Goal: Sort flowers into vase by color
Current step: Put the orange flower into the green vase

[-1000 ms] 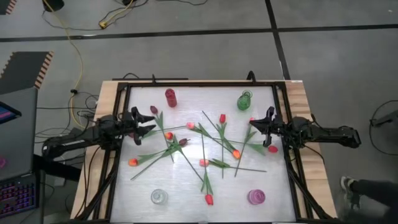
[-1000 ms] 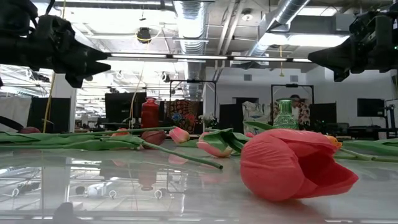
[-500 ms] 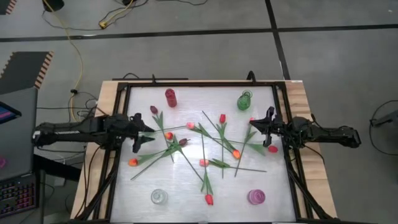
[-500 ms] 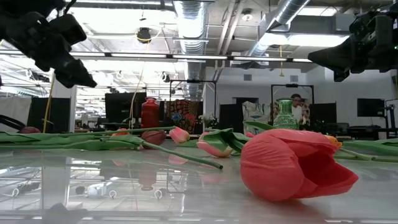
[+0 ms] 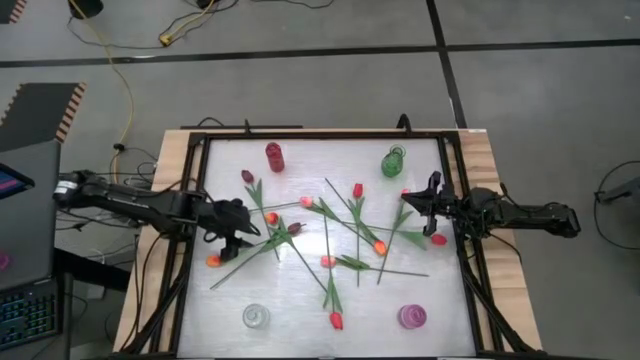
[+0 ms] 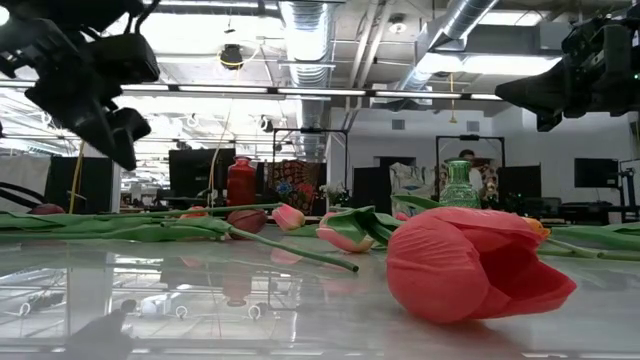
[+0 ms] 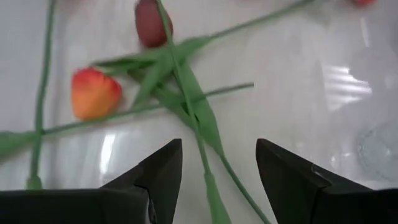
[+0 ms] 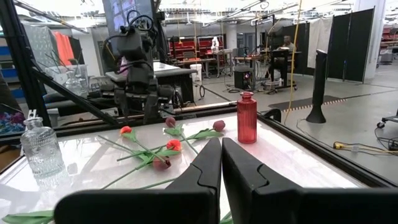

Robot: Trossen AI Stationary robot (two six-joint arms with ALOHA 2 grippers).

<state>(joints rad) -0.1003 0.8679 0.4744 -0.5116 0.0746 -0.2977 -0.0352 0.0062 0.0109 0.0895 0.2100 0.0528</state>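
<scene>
We see the table set out so each corner offers a different vase: a red vase and a green vase at the far edge, a clear vase and a purple vase at the near edge, presumably one per colour. The flowers all lie loose in a crossed heap in the middle, none yet in a vase, so we judge the sorting barely begun.

Our left gripper reaches in over the heap's left side, tilted down, its jaws partly open and holding nothing. In its wrist view a green stem runs between the fingers, with an orange tulip and a maroon tulip just beyond, which suggests we are lining up to pinch that stem.

Our right gripper waits at the table's right edge, fingers pressed together and empty, clear of the pile.
</scene>
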